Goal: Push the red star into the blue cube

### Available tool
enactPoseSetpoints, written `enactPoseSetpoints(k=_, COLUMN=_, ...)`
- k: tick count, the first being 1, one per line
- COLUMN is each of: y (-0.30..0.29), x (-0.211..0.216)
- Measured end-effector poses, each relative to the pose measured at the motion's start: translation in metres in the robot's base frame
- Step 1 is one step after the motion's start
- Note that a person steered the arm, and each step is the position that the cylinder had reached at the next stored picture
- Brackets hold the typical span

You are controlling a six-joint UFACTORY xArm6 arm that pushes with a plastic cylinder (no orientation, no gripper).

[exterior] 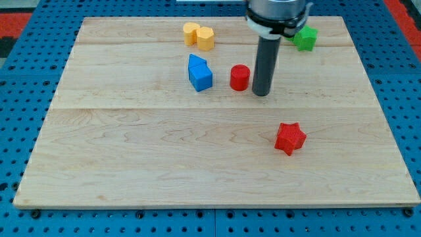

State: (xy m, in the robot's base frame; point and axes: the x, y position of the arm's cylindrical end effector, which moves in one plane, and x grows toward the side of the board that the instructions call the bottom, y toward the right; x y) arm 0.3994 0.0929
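Camera view: one picture looking down at an angle on a pale wooden board [131,171] that lies on a blue pegboard [20,79].
Landmark: the red cylinder [239,77], standing upright in the upper middle of the board; every place below is given relative to it.
Rod: a straight dark rod [264,62] comes down from the view's top, under a grey and white collar.
My tip [262,93]: rests on the board just beside the red cylinder, on the side toward the view's right; a narrow gap seems to lie between them, though contact cannot be ruled out.
Hand state: the arm carries no hand, so nothing is spread, pressed together or pinching; the rod ends bare.
Red star [290,138]: lies toward the view's bottom and right of the red cylinder, well apart from it and from my tip.
Blue cube [201,78]: sits near the red cylinder on the side toward the view's left, not touching it.
Blue block [195,63]: a second blue piece, its shape unclear, touches the cube on the side toward the view's top.
Yellow blocks [198,35]: two rounded pieces touching each other, toward the view's top and left of the red cylinder.
Green block [305,37]: toward the view's top and right of the red cylinder, beyond the rod, partly hidden by the collar.
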Motion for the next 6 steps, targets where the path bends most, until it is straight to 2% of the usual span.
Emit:
enactPoseSetpoints(k=1, y=-0.030, x=-0.023)
enactPoseSetpoints(k=2, y=-0.036, x=-0.021)
enactPoseSetpoints(k=3, y=0.054, x=0.010)
enactPoseSetpoints(k=4, y=0.148, x=0.085)
enactPoseSetpoints(k=5, y=0.105, x=0.156)
enactPoseSetpoints(k=6, y=0.023, x=0.103)
